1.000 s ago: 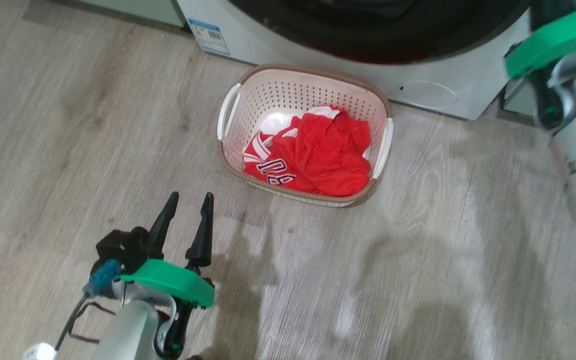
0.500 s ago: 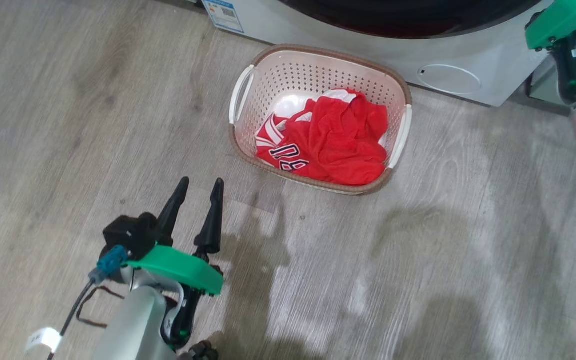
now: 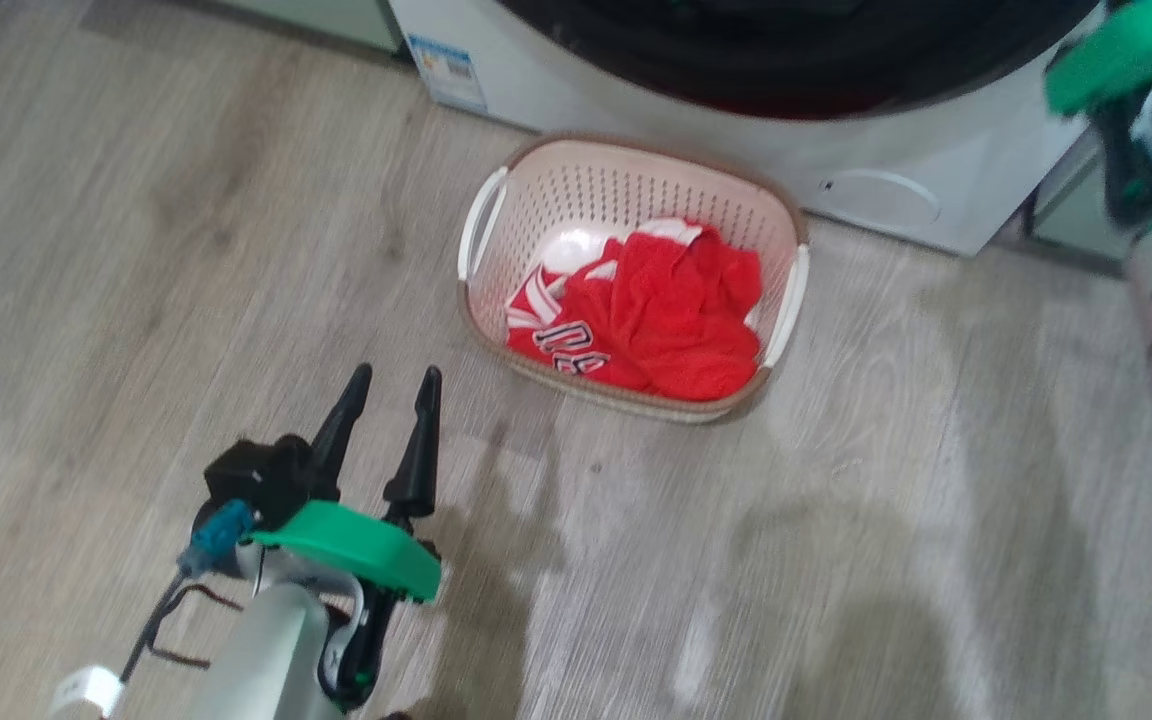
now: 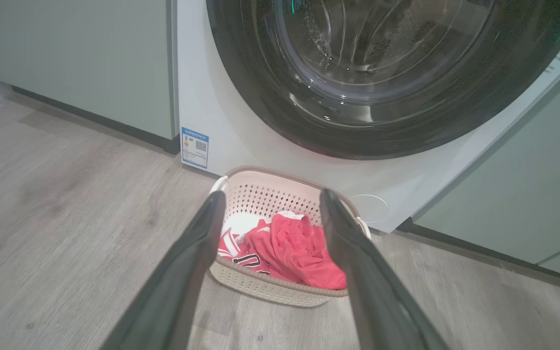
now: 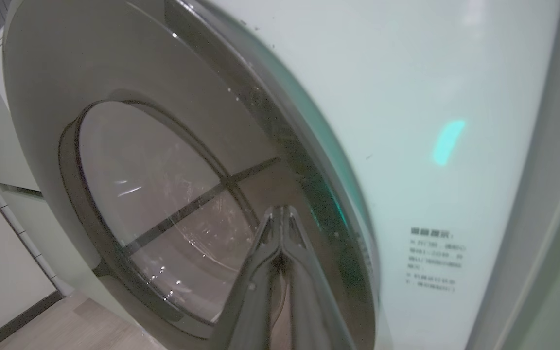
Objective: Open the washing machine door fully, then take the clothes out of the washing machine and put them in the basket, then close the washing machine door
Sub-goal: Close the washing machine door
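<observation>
Since the clothes already lie in the basket, closing the door looks like the step in hand. The washing machine (image 4: 221,121) stands between pale green cabinets (image 4: 76,63), its white front facing the robot. The washing machine door (image 5: 163,194), with its glossy black rim and bulging glass, lies close against that front. Whether it is latched or just short of it I cannot tell.

On the wooden floor (image 3: 836,550) just before the machine sits the cream basket (image 3: 626,185), long side roughly parallel to the machine's front. The red clothes (image 3: 666,310) are heaped in its nearer half, the jersey's numerals showing.

The right gripper (image 5: 280,210) is the nearer one to the door. Its fingers are pressed tight together with nothing between them, and their tips sit at the black rim near the edge beside the printed panel. They seem to touch it, though contact is not certain. Any finishing push would go straight along the fingers, into the machine's front.

The left gripper (image 3: 395,372) hangs low over the floor, well apart from the door. Its fingers are spread wide and empty, pointing toward the basket.
</observation>
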Controlling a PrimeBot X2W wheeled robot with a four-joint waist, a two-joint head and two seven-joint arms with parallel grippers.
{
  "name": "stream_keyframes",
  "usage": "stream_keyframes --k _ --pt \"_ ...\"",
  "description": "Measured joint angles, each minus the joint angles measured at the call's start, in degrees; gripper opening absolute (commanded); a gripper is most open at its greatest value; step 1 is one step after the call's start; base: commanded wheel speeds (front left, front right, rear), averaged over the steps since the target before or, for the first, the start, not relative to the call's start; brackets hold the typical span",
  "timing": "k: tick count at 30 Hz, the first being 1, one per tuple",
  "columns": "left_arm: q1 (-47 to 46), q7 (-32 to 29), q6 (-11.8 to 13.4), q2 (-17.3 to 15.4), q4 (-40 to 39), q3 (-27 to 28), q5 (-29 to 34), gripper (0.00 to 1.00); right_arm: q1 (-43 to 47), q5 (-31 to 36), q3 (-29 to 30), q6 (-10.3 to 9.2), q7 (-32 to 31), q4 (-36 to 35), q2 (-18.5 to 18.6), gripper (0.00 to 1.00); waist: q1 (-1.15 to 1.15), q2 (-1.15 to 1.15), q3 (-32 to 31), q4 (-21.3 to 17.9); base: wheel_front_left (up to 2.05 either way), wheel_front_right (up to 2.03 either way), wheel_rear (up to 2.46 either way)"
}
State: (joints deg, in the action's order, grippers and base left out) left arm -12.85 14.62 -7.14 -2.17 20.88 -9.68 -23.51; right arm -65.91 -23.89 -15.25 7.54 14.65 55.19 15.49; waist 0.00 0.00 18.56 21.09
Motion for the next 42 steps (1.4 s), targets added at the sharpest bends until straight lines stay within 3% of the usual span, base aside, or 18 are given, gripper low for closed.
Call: stream_keyframes --k 7,8,9,10,11,15,22,30,42 --pt "3.6 0.0 0.0 -0.8 0.3 3.0 3.7 1.00 15.1 -2.2 -0.3 0.00 0.0 -6.7 -3.4 0.00 0.00 0.00 -6.7 -1.6 0.00 0.00 0.00" --pt "4.1 0.0 0.0 -1.4 0.5 3.3 3.9 1.00 17.3 -2.8 -0.1 0.00 0.0 -7.7 -4.0 0.16 0.00 0.00 -7.9 -1.9 0.00 0.00 0.00" --pt "4.6 0.0 0.0 -2.0 0.6 3.4 3.9 1.00 19.6 -3.4 0.2 0.00 0.0 -8.4 -4.5 0.45 0.00 0.00 -9.0 -2.2 0.00 0.00 0.00" --pt "5.2 0.0 0.0 -2.6 0.7 3.7 3.9 1.00 21.6 -3.7 0.2 0.00 0.0 -9.1 -4.9 0.92 0.00 0.00 -10.2 -2.6 0.00 0.00 0.00" --pt "5.8 0.0 0.0 -3.3 0.8 4.2 3.9 1.00 23.7 -3.8 0.2 0.00 0.0 -9.9 -5.3 1.00 0.00 0.00 -11.3 -3.1 0.00 0.00 0.00" --pt "7.6 0.0 0.0 -5.6 1.0 6.1 4.0 1.00 30.6 -2.1 2.3 0.00 0.0 -14.4 -6.3 1.00 0.00 0.00 -15.0 -5.6 0.00 0.00 0.00" --pt "7.6 0.0 -0.4 -6.7 -0.3 10.2 4.4 1.00 41.8 6.1 12.5 0.00 0.0 -26.4 -8.0 1.00 0.00 0.00 -18.2 -10.8 0.00 0.00 0.00" --pt "8.9 0.0 -0.4 -7.4 -0.5 12.0 4.4 1.00 55.0 11.2 15.9 0.00 0.0 -34.3 -10.7 1.00 0.00 0.00 -20.5 -16.1 0.00 0.00 0.00" --pt "11.5 0.0 -0.4 -6.2 0.3 12.5 8.6 1.00 65.1 15.1 18.4 0.00 0.0 -42.7 -11.7 1.00 0.00 0.00 -21.7 -21.1 0.00 0.00 0.00"
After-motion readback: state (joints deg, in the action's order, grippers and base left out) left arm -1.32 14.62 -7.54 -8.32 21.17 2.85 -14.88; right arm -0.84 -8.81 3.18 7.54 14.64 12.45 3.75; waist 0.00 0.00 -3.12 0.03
